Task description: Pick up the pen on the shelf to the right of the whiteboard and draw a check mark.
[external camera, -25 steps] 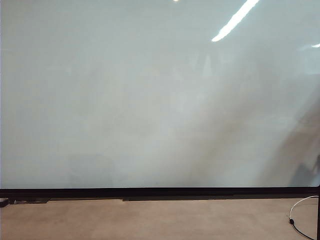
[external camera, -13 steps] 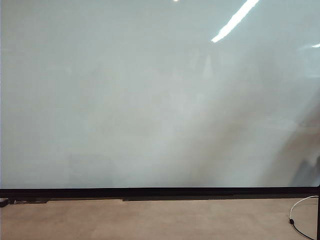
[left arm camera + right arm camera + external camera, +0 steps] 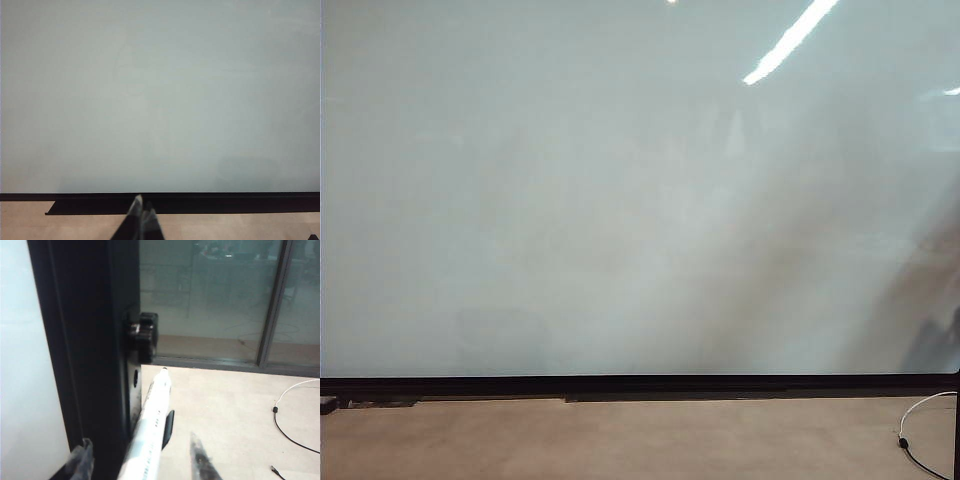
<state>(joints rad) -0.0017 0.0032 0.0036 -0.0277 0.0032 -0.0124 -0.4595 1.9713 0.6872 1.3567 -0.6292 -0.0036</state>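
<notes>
The whiteboard (image 3: pixel 620 200) fills the exterior view, and no check mark shows on it; neither gripper appears there. In the right wrist view the white pen (image 3: pixel 154 422) with small dark markings lies along the board's black frame (image 3: pixel 85 340), resting on a small black shelf piece (image 3: pixel 168 429). My right gripper (image 3: pixel 141 458) is open, one finger on each side of the pen, and neither finger touches it. In the left wrist view my left gripper (image 3: pixel 143 210) is shut with nothing in it, facing the whiteboard (image 3: pixel 160 100) from a distance.
A black knob (image 3: pixel 145 335) sticks out of the frame just beyond the pen's tip. Behind it stands a glass wall (image 3: pixel 215 295). A white and black cable (image 3: pixel 295 410) lies on the beige floor, and the same cable (image 3: pixel 920 425) shows in the exterior view.
</notes>
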